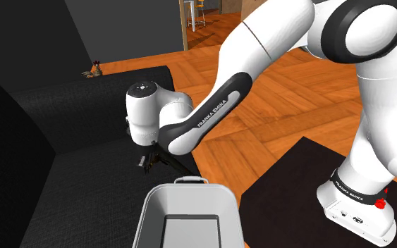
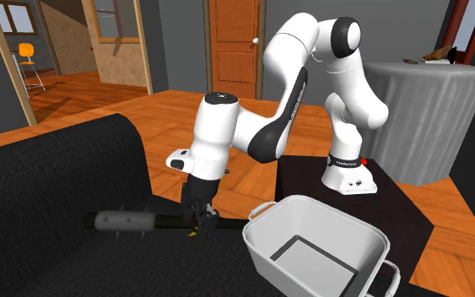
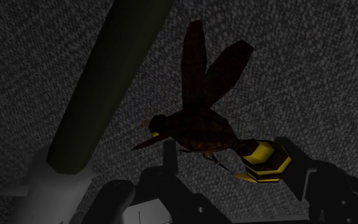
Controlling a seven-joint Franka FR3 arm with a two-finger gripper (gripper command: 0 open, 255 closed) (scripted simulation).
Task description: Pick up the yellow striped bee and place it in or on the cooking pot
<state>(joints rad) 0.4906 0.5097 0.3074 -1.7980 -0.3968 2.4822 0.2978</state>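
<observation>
We start with the black sofa (image 1: 63, 176). Everything sits on its seat cushion, which explains the white arm (image 1: 274, 49) folding so far down from its stand.

Next is the pale cooking pot (image 2: 265, 253), open-mouthed with loop handles. It stands on the seat's near edge, close to the stand, so we judge the carry will be short once the grasp is made.

A spiked grey club (image 2: 126, 222) with a dark handle lies just beside the work spot. That is a neighbour to avoid brushing.

Now the pincer (image 3: 228, 159), pointing straight down at the cushion (image 1: 147, 160). Its fingers stand spread, one on either side of the target. We see no clear contact with it, so we call it not yet held.

Smallest of all is the bee (image 3: 199, 124), lying on the sofa fabric with dark wings fanned away from the fingers. Its yellow striped tail sits nearest one finger. We reckon closing on the body, not the wings, is the step in hand.
</observation>
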